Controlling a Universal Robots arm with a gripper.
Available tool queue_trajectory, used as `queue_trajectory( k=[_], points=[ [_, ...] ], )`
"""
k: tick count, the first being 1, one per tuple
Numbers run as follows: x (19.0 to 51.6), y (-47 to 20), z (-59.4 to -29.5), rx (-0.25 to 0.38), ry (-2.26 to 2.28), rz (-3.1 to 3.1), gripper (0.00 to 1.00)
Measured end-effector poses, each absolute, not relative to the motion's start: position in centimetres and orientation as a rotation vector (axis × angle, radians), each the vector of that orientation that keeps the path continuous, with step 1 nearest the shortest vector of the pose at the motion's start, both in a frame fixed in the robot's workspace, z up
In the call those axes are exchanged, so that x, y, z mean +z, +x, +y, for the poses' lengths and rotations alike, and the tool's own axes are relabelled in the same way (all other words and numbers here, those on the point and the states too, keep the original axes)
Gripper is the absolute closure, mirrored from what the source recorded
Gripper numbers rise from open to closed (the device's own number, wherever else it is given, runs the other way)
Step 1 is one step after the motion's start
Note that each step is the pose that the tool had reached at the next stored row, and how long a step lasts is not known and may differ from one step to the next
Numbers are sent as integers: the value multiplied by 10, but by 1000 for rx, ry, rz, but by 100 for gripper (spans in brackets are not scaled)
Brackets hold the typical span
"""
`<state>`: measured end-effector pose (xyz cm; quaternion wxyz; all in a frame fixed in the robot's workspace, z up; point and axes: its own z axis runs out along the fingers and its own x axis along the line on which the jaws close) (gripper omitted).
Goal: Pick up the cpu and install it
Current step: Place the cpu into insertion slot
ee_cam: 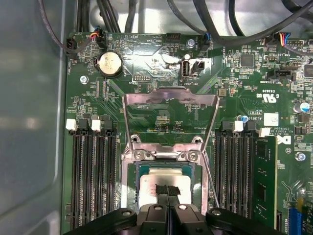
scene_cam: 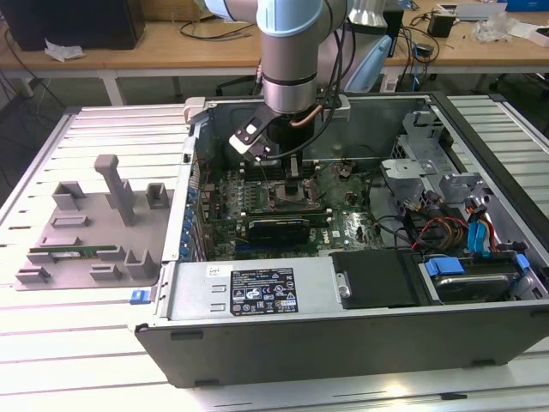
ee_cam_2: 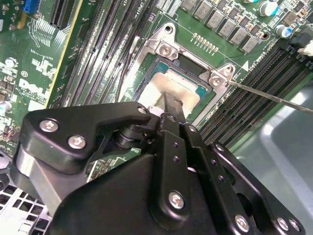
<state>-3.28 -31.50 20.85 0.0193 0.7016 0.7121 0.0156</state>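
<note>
Cpu (ee_cam: 152, 178), a flat silver-grey square chip, lies in the open metal socket (ee_cam: 166, 154) midway across the green motherboard (ee_cam: 161, 68); black gripper (ee_cam: 167, 190) closed narrow, tips on its top

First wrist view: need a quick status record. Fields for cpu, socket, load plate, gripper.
cpu: lying flat in the socket, silver top up
socket: on the motherboard, inside the open computer case
load plate: swung open, clear of the cpu
gripper: over the middle of the cpu, fingertips closed together; contact with the cpu cannot be told
</note>
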Motion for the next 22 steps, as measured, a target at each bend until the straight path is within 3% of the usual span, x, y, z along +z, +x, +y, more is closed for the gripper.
queue_trajectory(
  k=[22],
  points=[
    [202,-33,-315,48,2177,2210,89]
  ],
)
